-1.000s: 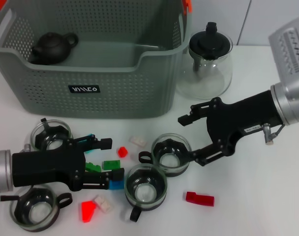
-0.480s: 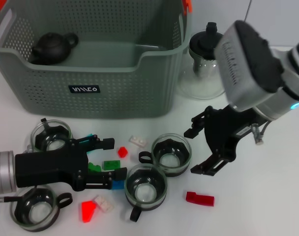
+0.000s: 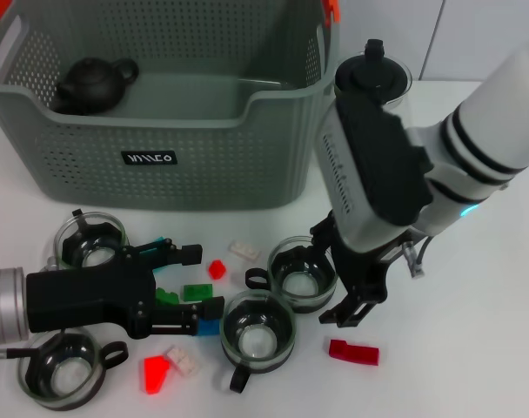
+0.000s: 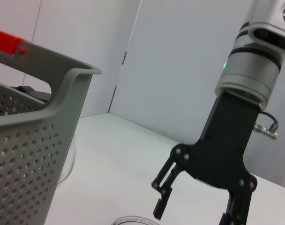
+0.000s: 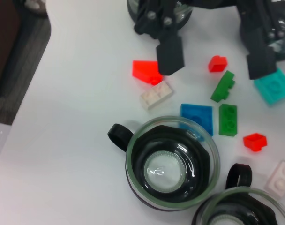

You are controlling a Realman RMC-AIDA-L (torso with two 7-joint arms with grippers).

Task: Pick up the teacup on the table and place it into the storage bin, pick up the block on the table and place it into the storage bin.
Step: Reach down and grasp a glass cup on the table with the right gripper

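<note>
Several glass teacups stand on the white table; one teacup (image 3: 304, 274) lies against my right gripper (image 3: 328, 275), which is open and hangs at that cup's right rim. Another teacup (image 3: 258, 326) sits just in front of it and fills the right wrist view (image 5: 173, 164). Small blocks lie scattered: a red block (image 3: 353, 351), a green block (image 3: 197, 292) and a blue block (image 3: 205, 326). My left gripper (image 3: 202, 280) rests open low over the green block. The grey-green storage bin (image 3: 160, 157) stands behind, holding a black teapot (image 3: 92, 83).
A glass teapot (image 3: 373, 83) stands right of the bin, behind my right arm. Two more teacups (image 3: 90, 239) (image 3: 64, 366) sit at the left by my left arm. Red (image 3: 156, 373) and white (image 3: 182, 360) blocks lie near the front edge.
My right arm has swung in from the right and turned its wrist downward, bringing its open gripper down beside the middle teacup. The left arm has not moved.
</note>
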